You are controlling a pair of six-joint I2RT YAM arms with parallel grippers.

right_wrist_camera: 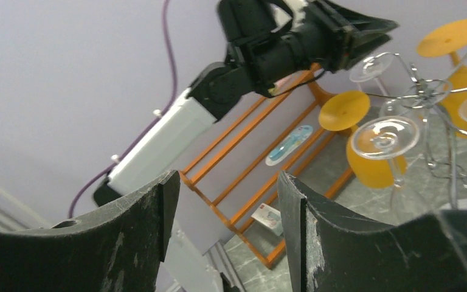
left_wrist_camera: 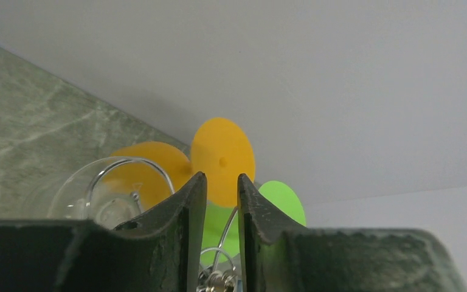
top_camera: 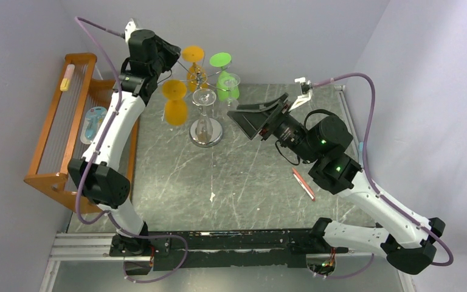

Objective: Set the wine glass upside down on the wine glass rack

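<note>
Hanging upside down on the wine glass rack (top_camera: 217, 135), the clear wine glass (right_wrist_camera: 371, 67) sits just beside the left gripper (left_wrist_camera: 222, 177), whose jaws stand slightly apart, seemingly touching nothing. Right of the rack, the right gripper (right_wrist_camera: 228, 176) hovers wide apart, empty.

Robot lab cell: bare walls (top_camera: 292, 30), marbled table (top_camera: 243, 188), aluminium mounting rail (top_camera: 79, 246).
</note>
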